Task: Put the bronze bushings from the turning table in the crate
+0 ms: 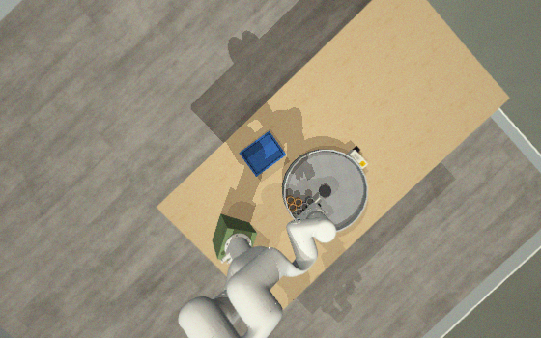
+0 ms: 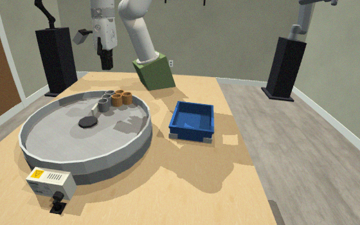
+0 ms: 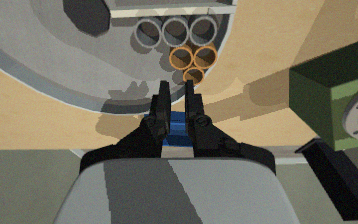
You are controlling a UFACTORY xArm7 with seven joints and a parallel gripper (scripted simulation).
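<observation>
Three bronze bushings (image 1: 298, 203) (image 2: 127, 98) (image 3: 181, 61) stand grouped against the inside rim of the grey turning table (image 1: 349, 193) (image 2: 67, 141) (image 3: 80, 60). Three steel bushings (image 2: 103, 107) stand in a row beside them, between the bronze ones and a pale bar; the row also shows in the wrist view (image 3: 175, 34). The blue crate (image 1: 248, 164) (image 2: 190, 133) stands apart from the turning table and is empty. My gripper (image 2: 107, 68) (image 3: 177, 92) points down, high above the table, with a narrow gap between its fingers and nothing in it. In the top view the arm hides its fingers.
The pale bar (image 2: 94, 109) (image 3: 160, 12) runs from the dark hub (image 1: 325, 190) (image 2: 87, 122) (image 3: 86, 15) towards the rim. A white control box (image 1: 357, 158) (image 2: 51, 181) sits at the rim. The arm's green base block (image 2: 157, 74) (image 3: 310, 95) stands on the table.
</observation>
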